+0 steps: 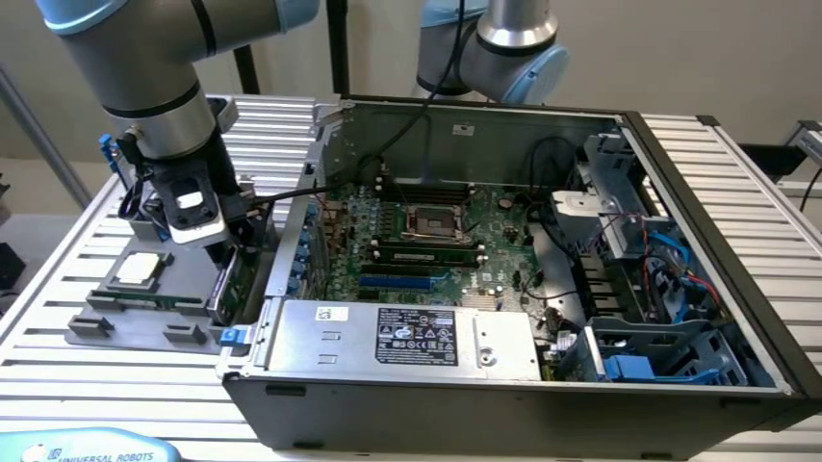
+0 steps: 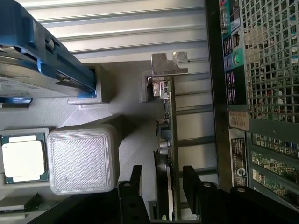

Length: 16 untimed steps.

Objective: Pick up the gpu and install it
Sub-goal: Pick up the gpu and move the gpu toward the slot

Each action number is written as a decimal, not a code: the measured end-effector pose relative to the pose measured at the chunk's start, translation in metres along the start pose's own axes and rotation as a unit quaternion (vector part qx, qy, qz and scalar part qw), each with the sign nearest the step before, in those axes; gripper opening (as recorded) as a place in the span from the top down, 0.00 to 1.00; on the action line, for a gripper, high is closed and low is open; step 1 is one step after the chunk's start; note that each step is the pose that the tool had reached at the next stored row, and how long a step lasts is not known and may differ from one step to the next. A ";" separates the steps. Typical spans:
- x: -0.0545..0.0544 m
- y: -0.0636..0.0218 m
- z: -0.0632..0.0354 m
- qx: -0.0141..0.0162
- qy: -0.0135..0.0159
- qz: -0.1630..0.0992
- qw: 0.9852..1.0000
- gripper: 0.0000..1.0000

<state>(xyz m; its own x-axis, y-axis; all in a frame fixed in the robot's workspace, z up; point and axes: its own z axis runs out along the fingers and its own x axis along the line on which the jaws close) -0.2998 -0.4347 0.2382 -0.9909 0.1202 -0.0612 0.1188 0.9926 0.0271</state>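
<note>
- Grey plastic holder (image 2: 131,107) is keeping the gpu (image 2: 167,140) standing on its long edge in a slot, with the silver bracket (image 2: 169,63) at one end. This is probably so that both flat faces are left free for a pinch.
- Directly over that slot of the holder, the gripper (image 2: 163,172) is straddling the card. Its fingers (image 2: 190,179) are standing apart, one beside each face, with a gap showing on both sides, so it is clasping nothing.
- Within the holder, the gpu is occupying the side that is facing the computer case (image 1: 514,404); it is not yet inside that case.
</note>
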 end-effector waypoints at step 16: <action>0.000 -0.0007 0.0006 0.000 0.000 0.000 1.000 0.61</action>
<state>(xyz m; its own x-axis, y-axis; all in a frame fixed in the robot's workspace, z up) -0.2998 -0.4354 0.2376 -0.9909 0.1197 -0.0612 0.1183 0.9926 0.0270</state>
